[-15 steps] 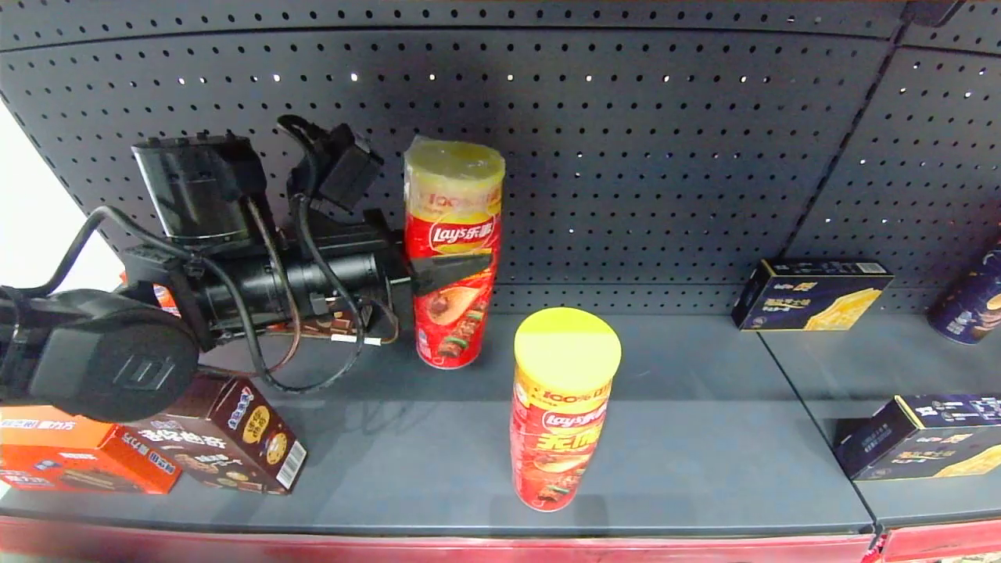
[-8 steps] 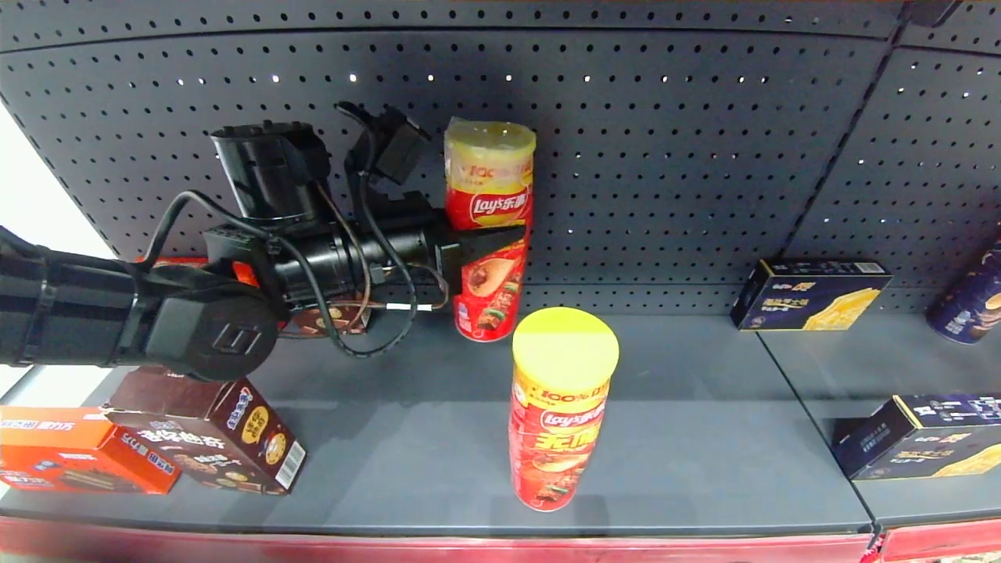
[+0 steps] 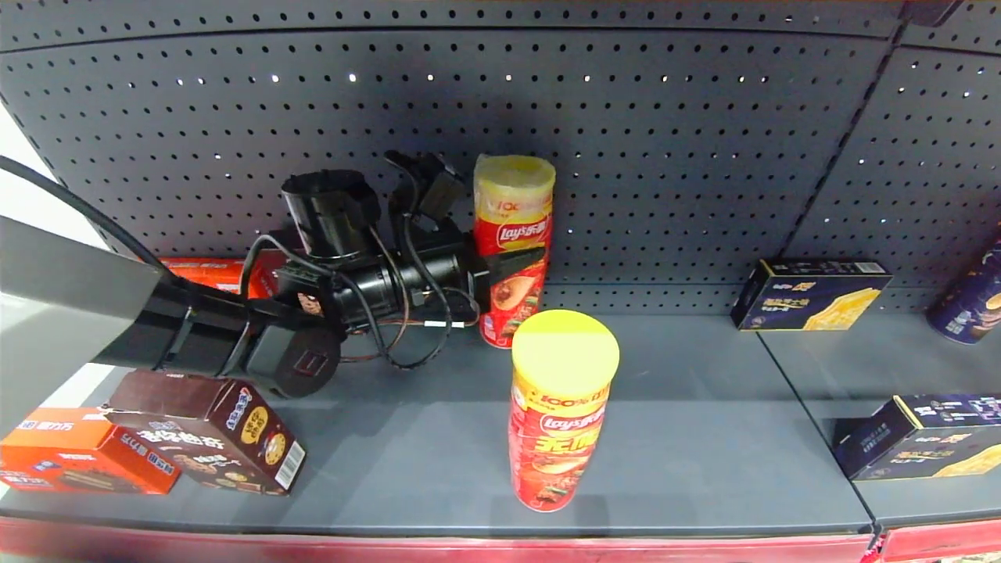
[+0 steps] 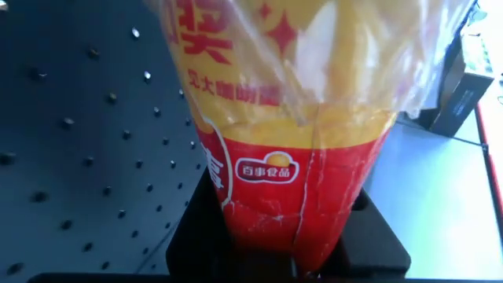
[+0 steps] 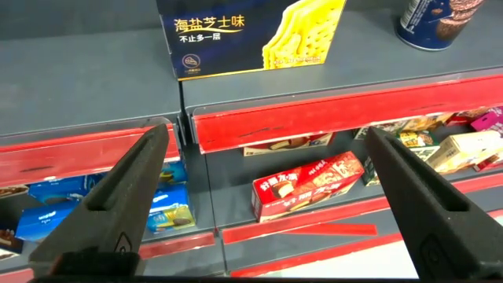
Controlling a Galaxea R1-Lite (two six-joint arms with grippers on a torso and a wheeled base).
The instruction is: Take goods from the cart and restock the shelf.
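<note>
Head view, far left on the shelf (image 3: 704,438): orange box (image 3: 78,457) at the front edge, brown cookie box (image 3: 207,434) touching it on the right, and another orange box (image 3: 207,274) further back, partly hidden behind the left arm. The left gripper (image 3: 512,270) is clamped mid-height on a red chip can with a yellow lid (image 3: 512,227). This can is roughly upright at the rear of the shelf, close to the pegboard back panel (image 3: 665,156); can't tell if its base touches the shelf. The left wrist view shows the same can (image 4: 299,157) pinched between the jaws, its plastic wrap crinkled, with the pegboard (image 4: 78,141) alongside. A second chip can (image 3: 561,407) stands upright just in front of the held one, nearer the shelf's front edge and apart from it. On the right are a dark blue cracker box (image 3: 813,293) at the back, another dark blue box (image 3: 923,434) at the front, and a blue can (image 3: 974,301) at the far edge. The right gripper (image 5: 267,204) has its fingers (image 5: 110,204) spread wide and holds nothing. It sits below the shelf's red front strip (image 5: 338,110), facing lower shelves with a red box (image 5: 306,185).
</note>
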